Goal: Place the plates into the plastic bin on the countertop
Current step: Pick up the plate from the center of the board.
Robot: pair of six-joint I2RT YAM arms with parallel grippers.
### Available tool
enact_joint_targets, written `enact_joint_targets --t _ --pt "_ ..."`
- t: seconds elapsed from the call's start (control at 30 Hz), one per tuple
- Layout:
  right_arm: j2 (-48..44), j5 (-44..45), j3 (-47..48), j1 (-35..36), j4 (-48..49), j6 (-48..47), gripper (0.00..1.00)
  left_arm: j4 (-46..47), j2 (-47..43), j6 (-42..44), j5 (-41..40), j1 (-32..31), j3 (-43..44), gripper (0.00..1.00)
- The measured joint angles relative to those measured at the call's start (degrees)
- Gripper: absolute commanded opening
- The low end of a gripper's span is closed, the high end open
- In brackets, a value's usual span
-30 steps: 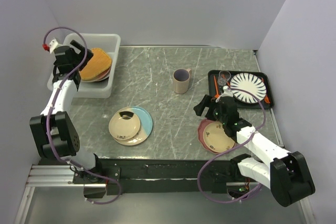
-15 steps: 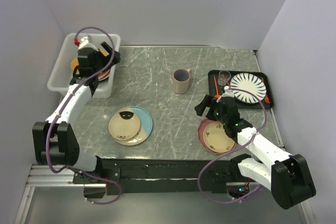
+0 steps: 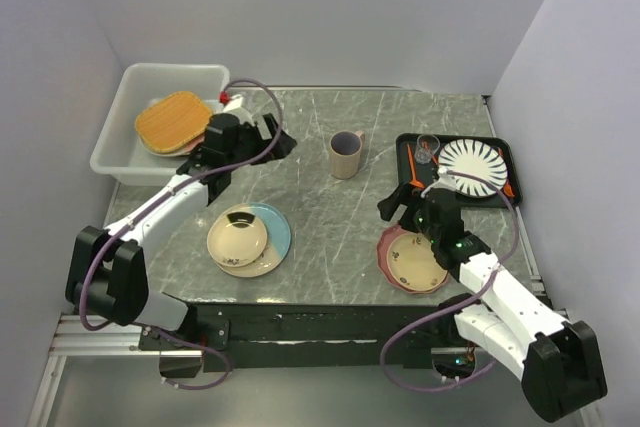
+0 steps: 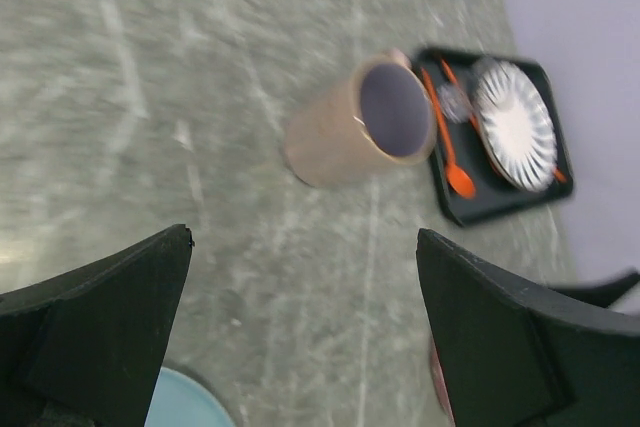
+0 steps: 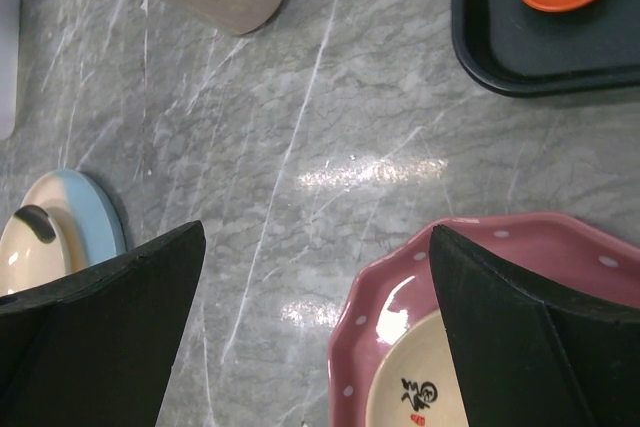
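Top external shows you partway done: a stack of plates [image 3: 173,119] sits in the plastic bin [image 3: 112,159], far left. Still on the bench [image 3: 310,217] are the cream-and-blue pair [image 3: 248,238], near left, and the pink scalloped plate [image 3: 386,252] carrying a small cream plate [image 3: 413,263], near right. Both arms' jaws gape wide, empty.

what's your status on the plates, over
Left gripper open, empty, over the countertop. Right gripper open, over the pink scalloped plate edge. Plastic bin holds plates; cream-and-blue stack not yet in. Mug stands apart from both.
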Motion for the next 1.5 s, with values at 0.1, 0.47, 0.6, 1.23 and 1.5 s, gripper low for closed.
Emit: enact_joint_targets --t 0.1,0.47,0.6,1.23,1.5 --pt "-1.68 1.73 0.00 0.00 -2.19 1.01 1.00 0.33 0.87 -0.02 2.25 -3.78 0.02 0.99" --pt "-5.05 5.75 0.00 -2.25 -8.57 3.23 1.00 1.55 12.04 -1.11 10.56 -18.34 3.15 0.99" --pt "-5.07 3.61 -0.04 -7.34 -9.27 3.30 1.00 3.63 15.04 -2.19 12.98 -22.25 4.55 0.99" --pt "-2.78 -13.51 -3.28 -29.55 -7.43 2.89 1.00 7.67 27.10 -4.31 19.74 -31.63 11.72 0.99" --pt "-1.95 -19.85 -4.02 -34.67 -4.66 2.49 1.00 7.69 32.17 -4.42 20.52 -33.81 15.19 0.98"
